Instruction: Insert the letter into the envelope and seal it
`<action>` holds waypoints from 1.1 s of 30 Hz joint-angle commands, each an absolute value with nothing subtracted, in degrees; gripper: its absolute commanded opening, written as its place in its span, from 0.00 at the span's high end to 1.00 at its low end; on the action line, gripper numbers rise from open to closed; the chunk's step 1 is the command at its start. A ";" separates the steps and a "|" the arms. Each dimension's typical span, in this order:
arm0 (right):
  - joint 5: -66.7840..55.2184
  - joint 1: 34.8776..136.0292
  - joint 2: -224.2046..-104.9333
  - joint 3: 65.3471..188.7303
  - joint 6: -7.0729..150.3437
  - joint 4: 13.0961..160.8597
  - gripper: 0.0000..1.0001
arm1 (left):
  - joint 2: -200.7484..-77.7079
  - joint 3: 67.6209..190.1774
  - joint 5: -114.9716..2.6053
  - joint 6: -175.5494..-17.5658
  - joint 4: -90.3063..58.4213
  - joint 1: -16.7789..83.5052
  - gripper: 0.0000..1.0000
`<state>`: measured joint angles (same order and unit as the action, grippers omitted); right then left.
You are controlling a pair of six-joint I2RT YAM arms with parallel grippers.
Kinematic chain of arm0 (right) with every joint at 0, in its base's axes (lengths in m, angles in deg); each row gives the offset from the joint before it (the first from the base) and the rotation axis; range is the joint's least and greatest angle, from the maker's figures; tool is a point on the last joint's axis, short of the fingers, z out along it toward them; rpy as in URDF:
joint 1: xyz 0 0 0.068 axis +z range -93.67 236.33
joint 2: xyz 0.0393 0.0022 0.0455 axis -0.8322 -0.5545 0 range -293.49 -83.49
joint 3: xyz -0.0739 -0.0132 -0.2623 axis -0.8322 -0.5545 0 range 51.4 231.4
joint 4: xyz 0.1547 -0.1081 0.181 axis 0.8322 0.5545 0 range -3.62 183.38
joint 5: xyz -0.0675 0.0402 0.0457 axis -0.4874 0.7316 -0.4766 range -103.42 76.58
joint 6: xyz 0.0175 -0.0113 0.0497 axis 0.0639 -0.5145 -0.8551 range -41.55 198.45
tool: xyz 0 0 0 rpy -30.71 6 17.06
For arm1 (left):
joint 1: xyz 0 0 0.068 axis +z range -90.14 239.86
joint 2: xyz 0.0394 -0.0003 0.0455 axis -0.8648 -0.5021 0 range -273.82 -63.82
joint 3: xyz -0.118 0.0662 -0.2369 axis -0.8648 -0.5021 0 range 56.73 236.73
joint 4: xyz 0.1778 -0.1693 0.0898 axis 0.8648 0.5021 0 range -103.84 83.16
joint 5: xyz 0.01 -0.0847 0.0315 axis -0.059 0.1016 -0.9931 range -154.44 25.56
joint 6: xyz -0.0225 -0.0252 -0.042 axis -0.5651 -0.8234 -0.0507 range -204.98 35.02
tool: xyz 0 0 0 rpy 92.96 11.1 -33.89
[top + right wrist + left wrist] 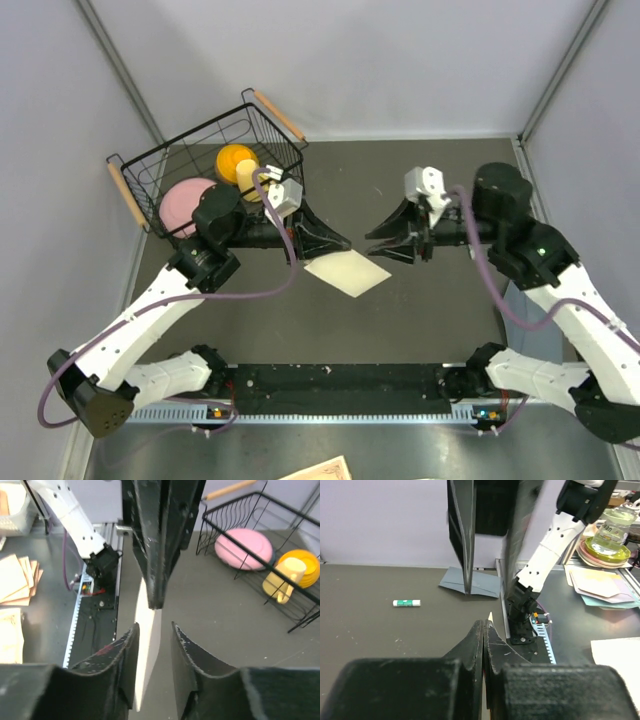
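Letter is pinched at one corner by the left gripper, near the middle of the table. From above we see it as a cream diamond. Its far edge hangs clear of the surface.

Left gripper is clamped on it. In the left wrist view the fingers are pressed together with just a thin cream sliver between them.

Right gripper faces the left one from the other side, jaws apart and nothing held. In its wrist view the letter shows edge-on in the gap between the two fingers. It sits closer to one finger, and we can't tell if it touches.

Envelope lies flat on the table on the right side, well apart from the letter. It is blue-grey, partly hidden under the right arm in the top view, and neither gripper touches it.

Glue stick lies on the table on its own, apart from the envelope.

Back-left corner has a black wire rack with wooden handles, holding a pink plate, an orange plate and a yellow cup.
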<state>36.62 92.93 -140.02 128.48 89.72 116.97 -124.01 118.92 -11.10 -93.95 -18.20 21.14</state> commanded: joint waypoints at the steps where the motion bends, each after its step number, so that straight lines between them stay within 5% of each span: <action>1: 31.76 96.40 -143.08 130.51 95.59 120.04 0.73 | -123.85 119.22 -8.46 -98.25 -24.30 21.37 1.00; 4: 29.04 98.07 -143.69 130.24 95.50 121.01 0.65 | -123.50 119.05 -9.07 -97.63 -24.12 21.37 1.00; 9: 28.41 98.43 -144.05 129.80 95.33 122.68 0.73 | -123.41 118.43 -10.13 -97.72 -24.03 22.07 1.00; 21: 32.27 98.25 -144.74 129.80 91.37 122.68 0.53 | -123.94 117.46 -10.04 -97.46 -24.65 23.39 1.00; 28: 33.77 98.51 -145.54 130.50 89.79 122.86 0.52 | -123.76 117.20 -9.78 -95.70 -23.16 23.91 1.00; 33: 32.37 98.43 -145.54 130.68 89.00 122.94 0.34 | -123.85 116.41 -8.72 -95.53 -23.24 24.62 1.00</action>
<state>31.70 97.58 -145.77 128.55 90.07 123.22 -124.09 117.13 -9.81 -96.59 -20.71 23.94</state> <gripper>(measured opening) 0.604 0.009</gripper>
